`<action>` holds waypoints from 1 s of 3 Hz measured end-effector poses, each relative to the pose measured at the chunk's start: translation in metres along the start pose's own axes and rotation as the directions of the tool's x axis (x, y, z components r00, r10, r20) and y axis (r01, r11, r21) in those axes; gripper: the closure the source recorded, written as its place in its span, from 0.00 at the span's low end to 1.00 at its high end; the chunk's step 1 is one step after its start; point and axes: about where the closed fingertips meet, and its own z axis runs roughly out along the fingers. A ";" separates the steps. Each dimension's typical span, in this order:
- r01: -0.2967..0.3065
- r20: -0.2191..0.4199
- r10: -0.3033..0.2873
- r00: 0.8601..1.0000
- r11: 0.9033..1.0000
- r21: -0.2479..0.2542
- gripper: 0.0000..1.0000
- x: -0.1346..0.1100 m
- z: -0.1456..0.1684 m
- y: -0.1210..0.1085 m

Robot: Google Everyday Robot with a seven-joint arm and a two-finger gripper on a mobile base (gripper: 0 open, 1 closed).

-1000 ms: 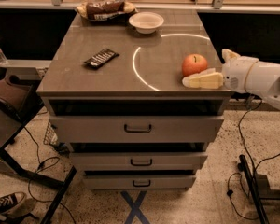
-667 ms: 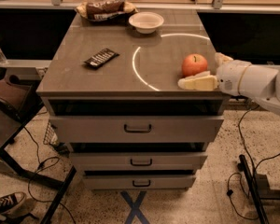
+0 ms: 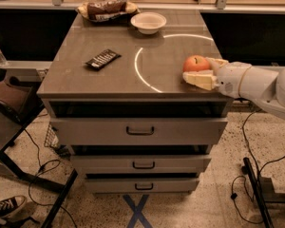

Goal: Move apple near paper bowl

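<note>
Hand sits at the worktop's right edge, right against the apple; I can't tell if it's gripping. Apple's near the front-right corner, well apart from the paper bowl at the back

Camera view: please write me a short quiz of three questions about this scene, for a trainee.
1. True or false: the apple lies inside the paper bowl.
2. The gripper is at the table's: A) left rear corner, B) right front edge, C) middle.
3. How many drawer handles show below the top?
Key: 1 false; 2 B; 3 three.
</note>
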 end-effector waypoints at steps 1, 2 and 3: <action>0.000 0.000 0.000 1.000 1.000 -0.003 0.82 0.000 0.002 0.001; 0.001 0.001 -0.001 1.000 1.000 -0.007 1.00 -0.001 0.003 0.003; 0.008 0.000 -0.008 1.000 1.000 -0.016 1.00 -0.006 0.008 0.003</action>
